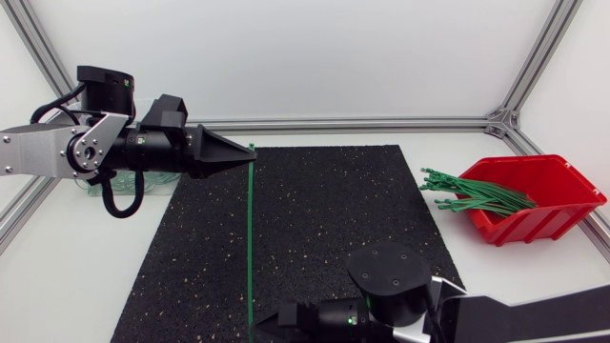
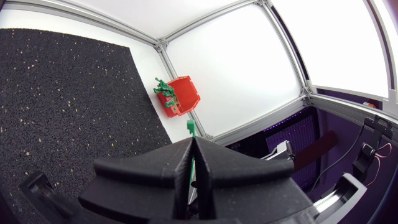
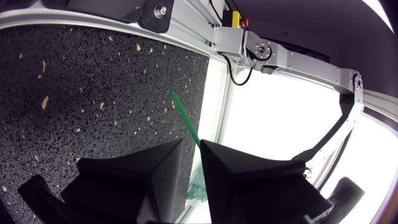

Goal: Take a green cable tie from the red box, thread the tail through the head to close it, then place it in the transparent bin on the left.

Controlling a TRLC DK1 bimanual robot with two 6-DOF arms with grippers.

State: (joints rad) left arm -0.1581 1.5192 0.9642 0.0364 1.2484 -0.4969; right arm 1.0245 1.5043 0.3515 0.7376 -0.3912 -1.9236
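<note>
Left arm enters from 9 o'clock of the head view, and the left gripper (image 1: 246, 151) sits at the 11 o'clock edge of the black mat (image 1: 334, 219). Its fingers are closed onto one end of the green cable tie (image 1: 249, 238). The left wrist view confirms this: the fingers of the left gripper (image 2: 193, 144) meet with the strap pinched between them, and the end of the green cable tie (image 2: 190, 126) stands just ahead of the tips. The tie is unthreaded, running as a straight line from 12 o'clock to 6 o'clock across the mat. Its lower end meets the right gripper (image 1: 259, 325) at the mat's 6 o'clock edge, the right arm entering from 4 o'clock. In the right wrist view the right gripper (image 3: 191, 146) has its fingers drawn in on the strap, with a narrow slit between the tips. A short length of the green cable tie (image 3: 183, 112) projects ahead of them over the mat (image 3: 74, 93). The red box (image 1: 534, 224) rests on the white bench (image 1: 86, 286) at 3 o'clock, well apart from both grippers. The spare ties (image 1: 472, 193) lie in it as a bundle, their ends overhanging its 9 o'clock rim. From the left wrist the red box (image 2: 183, 93) shows far ahead of the fingers, beyond the mat's corner.
</note>
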